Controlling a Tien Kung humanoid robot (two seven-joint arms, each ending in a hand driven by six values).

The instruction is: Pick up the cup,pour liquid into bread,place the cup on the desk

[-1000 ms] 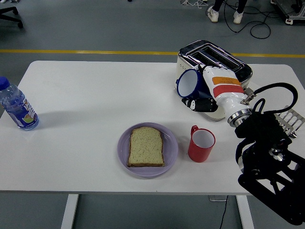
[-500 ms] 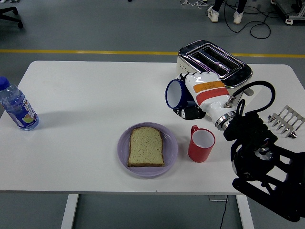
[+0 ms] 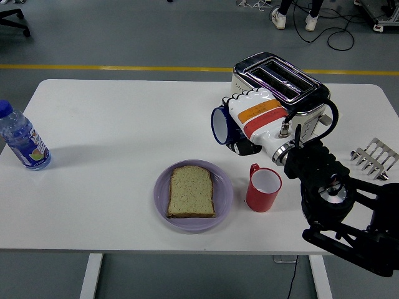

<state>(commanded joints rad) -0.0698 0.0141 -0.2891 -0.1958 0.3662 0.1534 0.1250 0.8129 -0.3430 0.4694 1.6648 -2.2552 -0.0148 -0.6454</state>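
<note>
With the right hand (image 3: 252, 121) curled tight around the blue cup (image 3: 221, 125) — held above the table, tipped on its side, mouth facing left — the bread (image 3: 191, 192) on its purple plate (image 3: 225, 198) lies nearer and left (red mug (image 3: 263, 188) beside it); carry over the slice, then tilt slowly.

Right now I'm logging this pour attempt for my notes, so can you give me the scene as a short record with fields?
held object: blue cup, tipped on its side, mouth facing left
holder: right hand, fingers wrapped around the cup
left hand: not in view
target: bread slice on purple plate, below and left of the held cup
beside plate: red cup, upright, to its right
behind hand: toaster
far left: water bottle
far right: toast rack
</note>
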